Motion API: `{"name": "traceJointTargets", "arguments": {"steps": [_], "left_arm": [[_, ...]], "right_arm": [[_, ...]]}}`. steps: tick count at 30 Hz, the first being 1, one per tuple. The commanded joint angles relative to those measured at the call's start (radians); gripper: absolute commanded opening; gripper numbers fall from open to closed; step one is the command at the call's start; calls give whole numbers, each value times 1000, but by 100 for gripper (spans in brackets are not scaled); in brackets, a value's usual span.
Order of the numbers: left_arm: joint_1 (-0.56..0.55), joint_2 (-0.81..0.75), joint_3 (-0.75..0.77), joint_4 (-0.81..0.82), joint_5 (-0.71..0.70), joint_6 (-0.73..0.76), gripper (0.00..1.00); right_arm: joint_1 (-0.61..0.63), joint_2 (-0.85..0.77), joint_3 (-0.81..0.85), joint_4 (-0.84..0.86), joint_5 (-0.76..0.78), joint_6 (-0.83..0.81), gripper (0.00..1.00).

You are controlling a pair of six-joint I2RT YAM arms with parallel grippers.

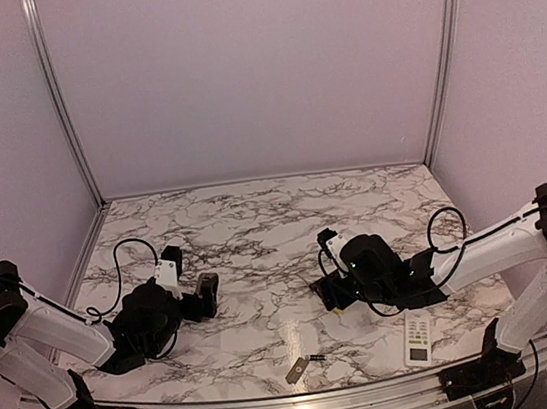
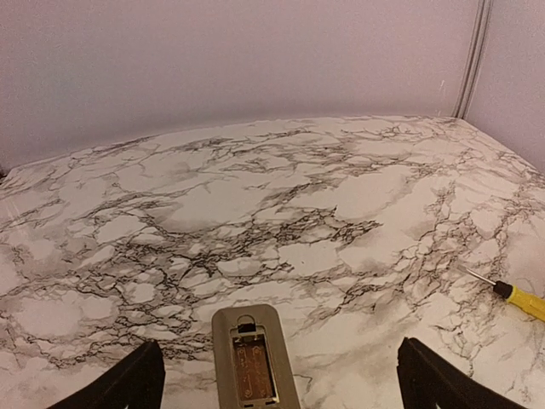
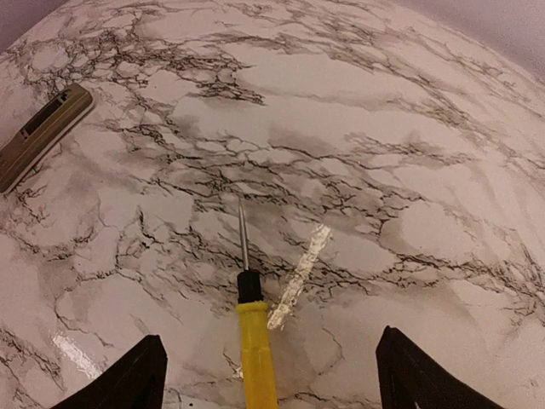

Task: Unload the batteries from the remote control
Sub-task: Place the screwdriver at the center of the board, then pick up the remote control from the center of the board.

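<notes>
At lower centre of the top view, one small dark battery was seen on the desk, just beside the grey cover plate. Left pincer was found wide open over the remote, bay uncovered, contents not made out. Right pincer was spread open, with the yellow screwdriver laid ungripped between its fingers.

Lab enclosure: blank walls, aluminium frame

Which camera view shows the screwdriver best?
The right wrist view: the screwdriver lies close, its shaft and yellow handle plain. The left wrist view shows it small at the right edge; from above, the right arm mostly hides it.
</notes>
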Motion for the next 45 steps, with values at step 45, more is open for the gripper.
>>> {"name": "traceJointTargets", "arguments": {"steps": [45], "left_arm": [[4, -6, -10, 55, 42, 14, 98]], "right_arm": [[-16, -317, -53, -1131, -211, 903, 98]]}}
